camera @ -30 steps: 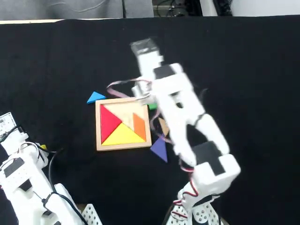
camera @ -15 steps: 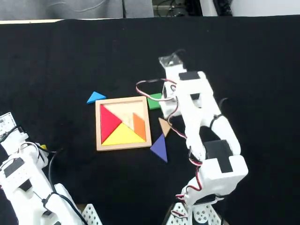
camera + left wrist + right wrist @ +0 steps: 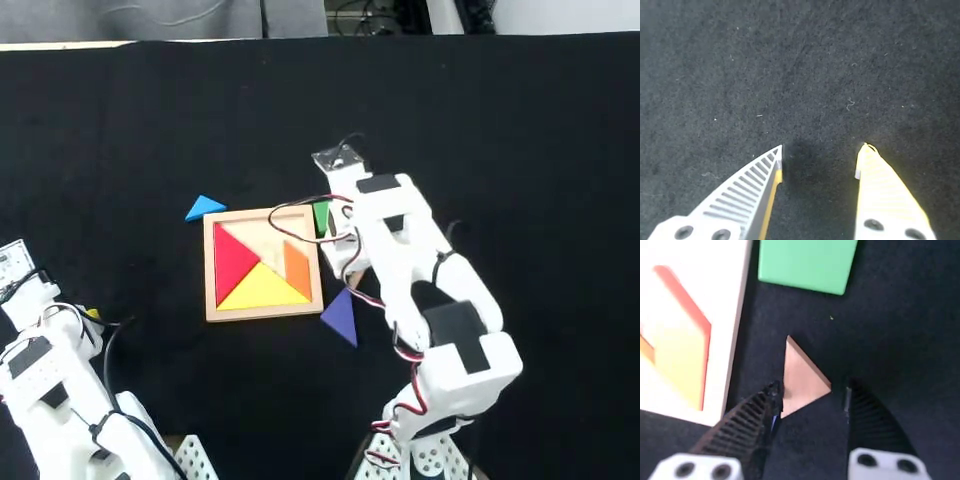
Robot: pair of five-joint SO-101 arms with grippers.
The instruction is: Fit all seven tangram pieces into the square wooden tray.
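Black cloth (image 3: 520, 150). Pale wood tray (image 3: 212, 300): red triangle (image 3: 233, 258), yellow triangle (image 3: 262, 290), orange piece (image 3: 297, 268). Also blue triangle (image 3: 204, 208), purple triangle (image 3: 342, 318), green piece (image 3: 807, 262), tan triangle (image 3: 801, 375). White arms (image 3: 400, 250). Right gripper (image 3: 811, 387) black, ribbed. Left gripper (image 3: 822, 147) one finger grey-striped, one yellow.

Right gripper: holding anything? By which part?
Nothing held. The right gripper is open, its fingers either side of the tan triangle, not closed on it.

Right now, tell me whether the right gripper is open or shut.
Open. The right gripper has its fingers apart, one on either side of the tan triangle lying beside the tray.
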